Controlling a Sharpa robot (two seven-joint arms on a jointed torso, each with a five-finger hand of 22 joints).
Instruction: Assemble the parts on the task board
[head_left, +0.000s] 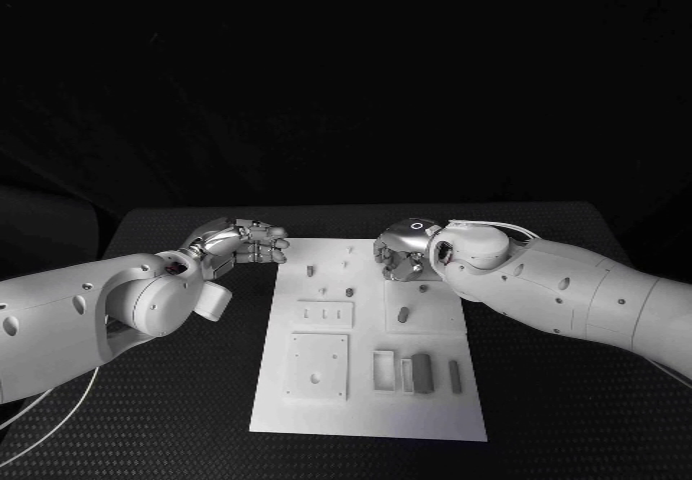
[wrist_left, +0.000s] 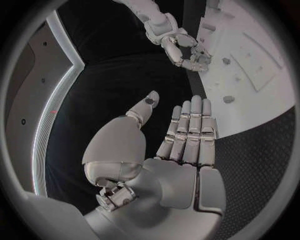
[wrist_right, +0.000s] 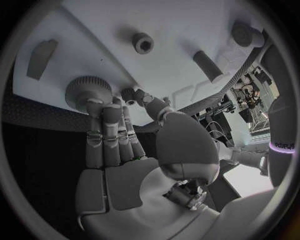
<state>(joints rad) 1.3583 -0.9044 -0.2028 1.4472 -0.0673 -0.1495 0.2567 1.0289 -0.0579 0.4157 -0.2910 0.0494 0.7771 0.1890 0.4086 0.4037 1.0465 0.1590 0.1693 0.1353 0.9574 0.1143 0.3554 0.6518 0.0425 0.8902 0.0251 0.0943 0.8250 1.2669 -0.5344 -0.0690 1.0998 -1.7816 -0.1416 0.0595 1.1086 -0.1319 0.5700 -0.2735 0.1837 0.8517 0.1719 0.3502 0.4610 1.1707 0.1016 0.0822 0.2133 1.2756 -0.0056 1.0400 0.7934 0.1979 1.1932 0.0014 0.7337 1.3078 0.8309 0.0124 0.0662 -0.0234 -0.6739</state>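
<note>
Grey parts (head_left: 421, 372) on white task board (head_left: 368, 415)

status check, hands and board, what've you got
Left hand open, off the task board. Right hand fingertips at a ridged round part, grip unclear. Nothing blocking.

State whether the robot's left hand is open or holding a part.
Open: the left hand has fingers extended with nothing between them, beside the task board.
</note>
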